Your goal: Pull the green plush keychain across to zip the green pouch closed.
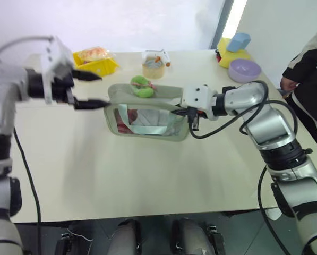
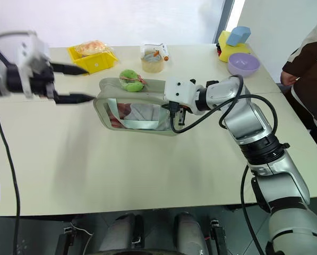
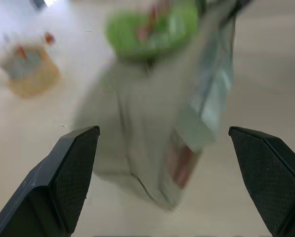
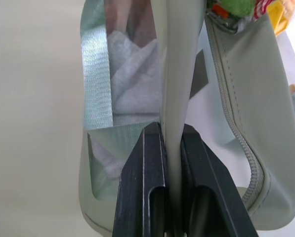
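Green pouch (image 1: 147, 114) lifted off the table (image 1: 147, 175), long axis running across between the arms, clamped at its right end in the right gripper (image 4: 172, 148). Green plush keychain (image 1: 142, 86) perched on the top edge, toward the left half, zip track stretching away rightward. Left gripper (image 1: 90, 90) spread wide, empty, just off the pouch's left end, the nearer one to the keychain; keychain lies rightward and slightly beyond it.

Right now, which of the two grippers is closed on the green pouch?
The right gripper: its fingers pinch the green pouch at its edge. The left gripper stands open beside the pouch, holding nothing.
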Action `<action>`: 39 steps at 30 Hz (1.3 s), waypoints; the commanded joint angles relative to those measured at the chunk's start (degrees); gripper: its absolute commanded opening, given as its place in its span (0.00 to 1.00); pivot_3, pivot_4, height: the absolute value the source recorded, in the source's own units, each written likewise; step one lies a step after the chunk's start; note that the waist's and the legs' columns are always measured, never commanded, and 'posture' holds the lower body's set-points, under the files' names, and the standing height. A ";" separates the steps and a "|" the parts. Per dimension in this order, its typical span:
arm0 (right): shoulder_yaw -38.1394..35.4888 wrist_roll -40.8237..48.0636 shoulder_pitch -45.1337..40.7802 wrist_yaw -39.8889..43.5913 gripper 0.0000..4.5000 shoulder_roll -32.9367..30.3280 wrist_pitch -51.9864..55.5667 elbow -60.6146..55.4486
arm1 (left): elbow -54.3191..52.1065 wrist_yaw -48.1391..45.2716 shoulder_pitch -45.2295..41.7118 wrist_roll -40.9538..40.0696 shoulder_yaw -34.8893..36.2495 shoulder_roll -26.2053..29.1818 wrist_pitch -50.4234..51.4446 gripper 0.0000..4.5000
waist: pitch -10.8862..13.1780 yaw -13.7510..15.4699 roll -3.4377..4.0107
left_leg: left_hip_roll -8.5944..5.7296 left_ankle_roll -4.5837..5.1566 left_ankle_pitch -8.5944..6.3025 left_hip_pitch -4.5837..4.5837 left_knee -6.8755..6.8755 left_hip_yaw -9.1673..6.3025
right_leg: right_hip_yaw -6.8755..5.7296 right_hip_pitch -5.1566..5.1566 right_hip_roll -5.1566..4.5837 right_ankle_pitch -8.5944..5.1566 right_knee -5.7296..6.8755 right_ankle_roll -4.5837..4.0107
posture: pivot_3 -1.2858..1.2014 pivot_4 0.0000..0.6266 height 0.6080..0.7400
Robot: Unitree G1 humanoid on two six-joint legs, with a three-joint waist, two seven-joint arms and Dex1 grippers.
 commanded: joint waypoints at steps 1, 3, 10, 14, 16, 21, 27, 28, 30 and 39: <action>0.05 0.25 -0.99 0.62 0.00 0.39 -0.36 -0.56 | 1.67 5.17 0.00 2.64 -0.44 -2.87 -3.87 0.99 | 0.03 0.15 -0.06 | 0.00 0.00 0.00 -0.02 0.02 -0.01 | -0.02 0.00 0.01 0.00 0.00 0.00 | 0.52 0.24 0.99; 0.02 0.18 -0.92 0.83 0.00 0.34 -0.26 -0.67 | 2.44 5.50 -0.51 2.81 -0.55 -3.99 -4.52 0.99 | 0.03 0.19 -0.10 | -0.01 0.01 -0.01 -0.10 0.07 0.00 | -0.03 -0.02 0.03 0.00 -0.02 0.00 | 0.52 0.24 0.99; -0.21 0.09 -0.52 0.80 0.00 0.51 0.34 -1.21 | 2.49 4.75 -1.99 0.17 0.42 -5.12 -3.17 0.29 | 0.02 0.08 -0.07 | -0.03 0.06 -0.04 -0.06 0.06 0.02 | -0.02 -0.02 0.02 0.00 -0.01 0.00 | 0.52 0.24 0.99; -0.56 0.04 -0.35 0.48 0.00 0.32 0.63 -1.17 | 0.22 3.45 -1.45 -0.81 0.13 -4.26 -0.84 0.01 | 0.02 0.14 -0.07 | -0.03 0.06 -0.04 -0.08 0.06 0.03 | -0.03 -0.02 0.02 0.00 -0.02 0.00 | 0.52 0.24 0.99; -0.90 0.28 -0.52 0.49 0.00 0.21 1.20 -1.30 | -1.53 2.38 -0.15 -1.08 -0.34 -3.79 -0.41 0.01 | 0.02 0.12 -0.07 | -0.03 0.06 -0.04 -0.07 0.06 0.02 | -0.02 -0.02 0.02 0.00 -0.01 0.00 | 0.52 0.24 0.99; -4.32 6.07 -4.87 5.90 0.18 -1.88 8.69 -1.97 | -4.58 2.55 2.39 -1.34 -0.10 -3.53 0.29 0.00 | 0.03 0.34 -0.06 | -0.02 0.06 -0.04 -0.07 0.06 0.01 | -0.02 -0.01 0.01 0.00 -0.02 0.00 | 0.52 0.24 0.99; -7.60 15.84 -15.02 13.23 0.46 -2.58 18.25 3.35 | -5.12 3.67 3.69 -1.40 0.91 -3.32 -0.12 0.00 | 0.04 0.32 -0.04 | -0.05 0.14 -0.08 -0.09 0.06 0.00 | -0.03 -0.01 -0.03 0.00 -0.04 0.00 | 0.52 0.24 0.99; -7.80 16.71 -16.24 13.44 0.46 -1.95 18.96 4.70 | -5.14 3.69 3.83 -1.37 0.98 -3.28 -0.26 0.00 | 0.03 0.30 -0.04 | -0.05 0.14 -0.08 -0.08 0.06 0.00 | -0.03 -0.01 -0.02 0.00 -0.04 0.00 | 0.52 0.24 0.99; -8.95 17.88 -19.33 11.28 0.46 1.57 19.71 10.08 | -5.18 3.65 3.92 -1.49 1.13 -3.26 -0.27 0.00 | 0.03 0.23 -0.04 | -0.05 0.15 -0.09 -0.06 0.06 0.02 | -0.03 0.00 -0.02 0.00 -0.03 0.00 | 0.52 0.24 0.99; -5.94 11.25 -26.29 1.84 0.46 15.35 7.73 34.72 | -4.75 3.77 3.57 -0.90 0.83 -3.25 -1.11 0.00 | 0.03 0.13 -0.03 | -0.08 0.12 -0.07 -0.14 0.05 0.21 | -0.03 -0.05 -0.05 0.00 -0.01 0.01 | 0.52 0.24 0.99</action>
